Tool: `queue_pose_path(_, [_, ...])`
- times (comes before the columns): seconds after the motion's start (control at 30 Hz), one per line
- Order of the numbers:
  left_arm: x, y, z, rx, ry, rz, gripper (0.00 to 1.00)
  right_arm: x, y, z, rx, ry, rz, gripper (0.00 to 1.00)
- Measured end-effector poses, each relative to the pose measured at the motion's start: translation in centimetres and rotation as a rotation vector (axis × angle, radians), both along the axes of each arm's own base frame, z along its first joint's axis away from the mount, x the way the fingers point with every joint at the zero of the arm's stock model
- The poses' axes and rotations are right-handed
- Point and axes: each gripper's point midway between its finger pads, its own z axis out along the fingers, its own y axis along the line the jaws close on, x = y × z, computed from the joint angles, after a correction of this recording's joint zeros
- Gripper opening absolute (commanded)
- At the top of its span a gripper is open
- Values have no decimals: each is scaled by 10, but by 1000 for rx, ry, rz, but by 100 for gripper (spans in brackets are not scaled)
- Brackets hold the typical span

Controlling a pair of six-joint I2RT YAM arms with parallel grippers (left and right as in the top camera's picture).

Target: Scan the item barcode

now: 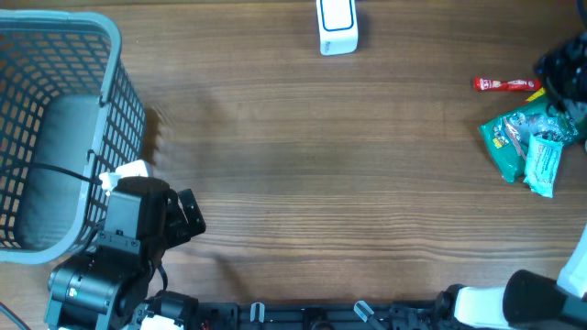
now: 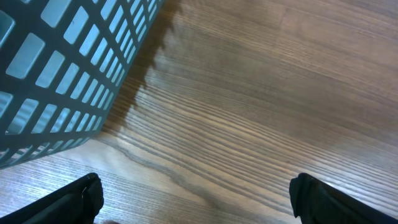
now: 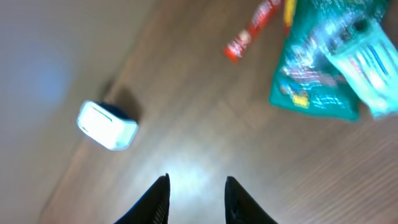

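- My left tool [image 2: 196, 186] stands wide apart beside the basket [image 2: 56, 74].
- My right tool [image 3: 197, 180] is narrowly apart, empty, above the surface [image 3: 186, 143] near the green packets.

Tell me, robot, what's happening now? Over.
Left gripper jaws wide, empty, beside grey plastic mesh basket. Right gripper jaws narrow, empty. Green foil packets, red tube not gripped. Nothing blocking white boxy scanner.

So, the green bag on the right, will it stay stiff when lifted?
Probably floppy: the green bag looks creased and soft. Its shiny film may be slippery. It lies flat, so rolling seems unlikely.
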Motion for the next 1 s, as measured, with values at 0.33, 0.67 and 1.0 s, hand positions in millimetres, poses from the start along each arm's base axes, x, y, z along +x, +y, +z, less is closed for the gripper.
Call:
queue_pose_path(0.33, [0, 0, 0, 0, 0, 0, 100, -59, 16, -1, -1, 131, 37, 65])
queue_pose_path(0.67, [0, 0, 0, 0, 0, 0, 100, -139, 61, 53, -80, -127, 199, 100])
queue_pose_path(1.0, [0, 0, 0, 0, 0, 0, 100, -205, 84, 73, -225, -311, 275, 100])
